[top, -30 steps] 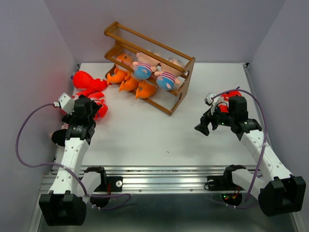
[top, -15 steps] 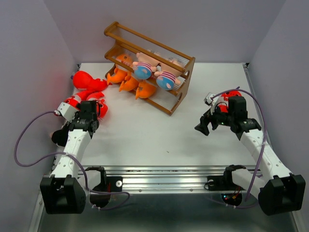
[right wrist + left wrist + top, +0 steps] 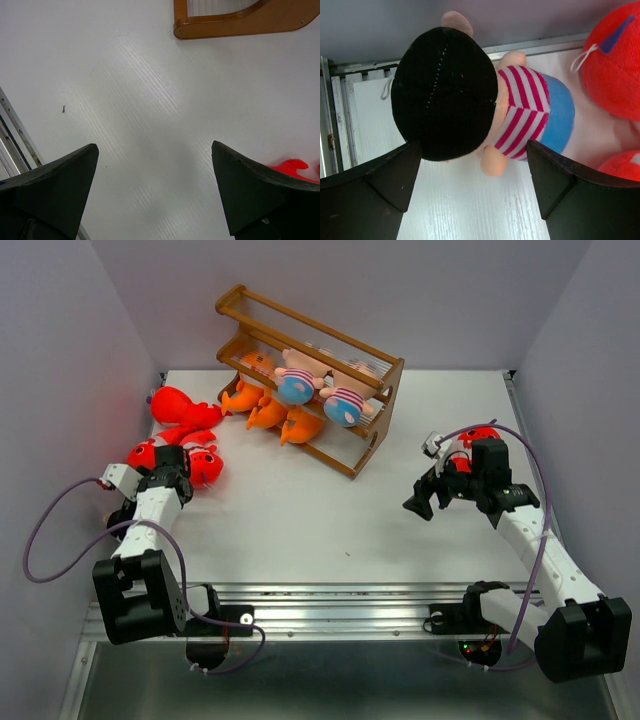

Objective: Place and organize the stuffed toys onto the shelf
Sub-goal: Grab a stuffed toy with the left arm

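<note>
The brown wooden shelf (image 3: 312, 380) stands at the back of the table, with orange fish (image 3: 270, 410) on its lowest tier and striped dolls (image 3: 345, 405) above them. Three red fish (image 3: 185, 408) (image 3: 203, 466) lie left of it. In the left wrist view a black-haired doll (image 3: 470, 95) in a striped shirt lies by the table's left edge. My left gripper (image 3: 472, 165) (image 3: 135, 502) is open, and the doll's head just reaches between its fingertips. My right gripper (image 3: 428, 498) (image 3: 155, 170) hangs open over bare table.
A red toy (image 3: 480, 435) (image 3: 287, 167) lies behind my right wrist near the right wall. The shelf's foot (image 3: 240, 22) shows ahead of the right gripper. Grey walls close in on both sides. A metal rail (image 3: 330, 595) runs along the near edge.
My left arm has folded back and swung left, off the red fish, bringing its open jaws up to the doll. The right arm has not moved.
</note>
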You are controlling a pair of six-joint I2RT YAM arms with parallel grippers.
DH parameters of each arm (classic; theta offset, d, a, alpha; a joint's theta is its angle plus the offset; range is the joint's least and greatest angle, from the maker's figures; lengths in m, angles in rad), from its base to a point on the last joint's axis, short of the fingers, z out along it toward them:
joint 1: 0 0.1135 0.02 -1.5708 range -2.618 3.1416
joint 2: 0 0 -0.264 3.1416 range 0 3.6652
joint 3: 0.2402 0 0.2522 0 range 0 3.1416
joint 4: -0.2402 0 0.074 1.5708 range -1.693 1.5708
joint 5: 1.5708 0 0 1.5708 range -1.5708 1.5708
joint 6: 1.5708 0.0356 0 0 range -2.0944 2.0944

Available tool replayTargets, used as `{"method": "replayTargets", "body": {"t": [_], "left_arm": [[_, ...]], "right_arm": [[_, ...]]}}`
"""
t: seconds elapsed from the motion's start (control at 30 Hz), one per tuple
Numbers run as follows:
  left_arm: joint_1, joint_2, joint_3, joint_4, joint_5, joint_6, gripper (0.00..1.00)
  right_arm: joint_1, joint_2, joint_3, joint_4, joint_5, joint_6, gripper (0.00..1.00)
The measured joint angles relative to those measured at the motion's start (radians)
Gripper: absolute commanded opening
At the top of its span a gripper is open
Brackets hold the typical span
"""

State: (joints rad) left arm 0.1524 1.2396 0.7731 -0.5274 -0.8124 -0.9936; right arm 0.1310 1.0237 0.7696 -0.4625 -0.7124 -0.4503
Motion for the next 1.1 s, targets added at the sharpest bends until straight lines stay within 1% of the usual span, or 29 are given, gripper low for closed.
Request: {"method": "replayTargets", "body": {"t": [0.2, 0.27, 0.33, 0.4, 0.47, 0.53, 0.57, 0.6, 0.67, 0.7, 0.73, 0.77, 0.8, 0.83, 0.87, 1.0, 1.1], "left_arm": [[0.058, 0.012, 0.021, 0.038, 0.013, 0.037, 0.96], [0.073, 0.025, 0.024, 0.048, 0.023, 0.042, 0.94], [0.09, 0.042, 0.026, 0.051, 0.037, 0.042, 0.9], [0.118, 0.061, 0.026, 0.051, 0.053, 0.042, 0.89], [0.141, 0.068, 0.026, 0.051, 0.068, 0.042, 0.82], [0.158, 0.069, 0.025, 0.053, 0.08, 0.04, 0.79], [0.167, 0.069, 0.025, 0.056, 0.086, 0.039, 0.75], [0.175, 0.07, 0.024, 0.06, 0.093, 0.038, 0.74], [0.191, 0.079, 0.019, 0.068, 0.109, 0.037, 0.58], [0.198, 0.088, 0.019, 0.07, 0.116, 0.036, 0.44], [0.208, 0.101, 0.019, 0.074, 0.127, 0.039, 0.38], [0.219, 0.122, 0.019, 0.079, 0.137, 0.038, 0.35], [0.23, 0.138, 0.019, 0.083, 0.145, 0.035, 0.28], [0.241, 0.165, 0.023, 0.084, 0.154, 0.043, 0.06], [0.252, 0.194, 0.03, 0.083, 0.159, 0.045, 0.0], [0.262, 0.288, 0.109, 0.028, 0.161, 0.035, 0.0], [0.262, 0.311, 0.134, 0.009, 0.177, 0.034, 0.0]], "right_arm": [[0.0, 0.0, 0.0, 0.0, 0.0, -0.003, 1.0], [0.0, 0.0, 0.0, 0.0, 0.0, -0.003, 1.0], [0.0, 0.0, 0.0, 0.0, 0.0, -0.003, 1.0], [0.0, 0.0, 0.0, 0.0, 0.0, -0.003, 1.0], [0.0, 0.0, 0.0, 0.0, 0.0, -0.003, 1.0], [0.0, 0.0, 0.0, 0.0, 0.0, -0.003, 1.0], [0.0, -0.001, 0.0, 0.0, 0.0, -0.003, 1.0], [0.0, -0.001, 0.0, 0.0, 0.0, -0.003, 1.0], [0.0, -0.002, 0.0, 0.0, 0.0, -0.003, 1.0], [0.0, -0.002, 0.0, 0.0, 0.0, -0.003, 1.0], [0.0, -0.003, 0.0, 0.0, 0.0, -0.003, 1.0], [0.0, -0.003, 0.0, 0.0, 0.0, -0.003, 1.0], [0.0, -0.003, 0.0, 0.0, 0.0, -0.003, 1.0], [0.0, -0.003, 0.0, 0.0, 0.0, -0.003, 1.0], [0.0, -0.003, 0.0, 0.0, 0.0, -0.003, 1.0], [0.0, -0.003, 0.0, 0.0, 0.0, -0.003, 1.0], [0.0, -0.003, 0.0, 0.0, 0.0, -0.003, 1.0]]}}
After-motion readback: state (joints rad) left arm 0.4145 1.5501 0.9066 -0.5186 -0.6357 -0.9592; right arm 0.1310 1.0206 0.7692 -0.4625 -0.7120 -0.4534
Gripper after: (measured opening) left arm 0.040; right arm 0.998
